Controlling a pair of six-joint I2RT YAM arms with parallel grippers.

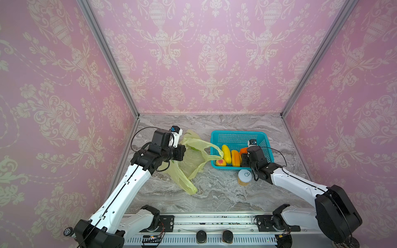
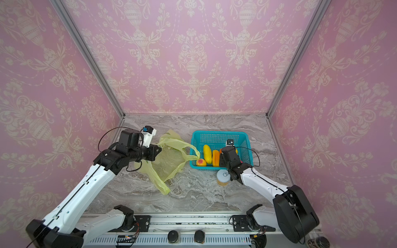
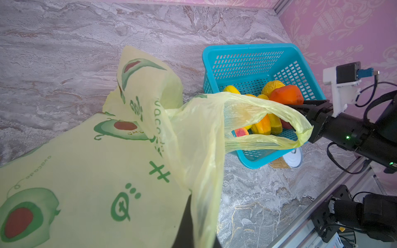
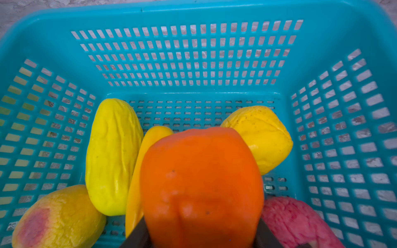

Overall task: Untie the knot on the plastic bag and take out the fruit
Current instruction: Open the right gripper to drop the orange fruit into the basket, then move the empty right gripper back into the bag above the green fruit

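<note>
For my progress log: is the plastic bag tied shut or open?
Open. The plastic bag shows no knot: one handle loop stretches toward the basket, the other hangs apart over the table.

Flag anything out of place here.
One handle loop of the plastic bag stretches across the rim of the teal basket, above the fruit inside, where it could snag. Contact is unclear. Nothing else stands out.

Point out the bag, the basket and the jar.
bag (image 1: 189,167): in a top view, its flat body.
basket (image 1: 236,138): in a top view, its far wall.
jar (image 1: 245,175): in a top view, its white lid.
</note>
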